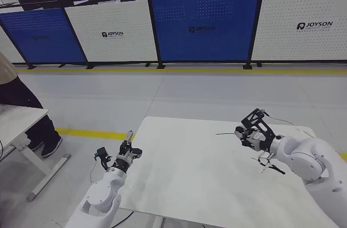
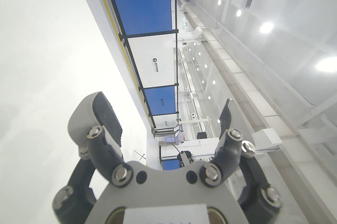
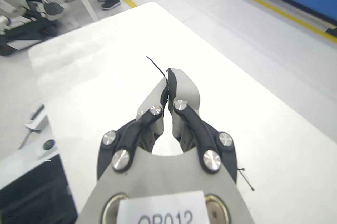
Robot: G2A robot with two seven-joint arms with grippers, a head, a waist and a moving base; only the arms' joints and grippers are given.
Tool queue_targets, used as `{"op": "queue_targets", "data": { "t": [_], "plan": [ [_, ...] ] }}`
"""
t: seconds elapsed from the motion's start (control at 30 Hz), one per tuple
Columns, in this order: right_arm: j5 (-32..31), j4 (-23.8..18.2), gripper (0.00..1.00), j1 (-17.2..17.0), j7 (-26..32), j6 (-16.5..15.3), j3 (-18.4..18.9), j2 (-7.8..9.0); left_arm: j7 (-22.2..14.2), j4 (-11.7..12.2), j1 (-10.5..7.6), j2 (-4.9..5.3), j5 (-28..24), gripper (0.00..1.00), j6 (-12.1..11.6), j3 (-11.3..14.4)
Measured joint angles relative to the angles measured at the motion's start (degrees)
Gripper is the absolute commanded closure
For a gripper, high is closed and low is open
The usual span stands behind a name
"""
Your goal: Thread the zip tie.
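On my feed the right pincer point(image 3: 167, 77) is pressed together on the zip tie point(image 3: 155, 66), gripping it between the black pads at the fingertips. The tie's thin black tail pokes out past the tips and curves slightly, held in the air above the white table point(image 1: 190, 171). From the top camera I place this pincer over the table's far right part, with the tail pointing in toward the table's middle. I cannot make out the tie's head end.

The left pincer point(image 2: 165, 104) sits just at the table's left edge, toward the far corner, well apart from the tie. Its fingers stand wide apart with nothing between them, aimed away from the table toward the partition panels.
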Motion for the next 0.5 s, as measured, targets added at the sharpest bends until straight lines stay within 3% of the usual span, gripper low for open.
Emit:
{"op": "queue_targets", "data": {
  "t": [0.2,0.5],
  "plan": [
    [-4.0,1.4,1.0,3.3,-6.1,0.0,-7.2,1.05,0.0,0.0,0.0,0.0,0.0,0.0,0.0,0.0],
    [-3.9,1.6,1.0,3.5,-6.3,0.0,-7.4,1.1,0.0,0.0,0.0,0.0,0.0,0.0,0.0,0.0]
  ]
}}
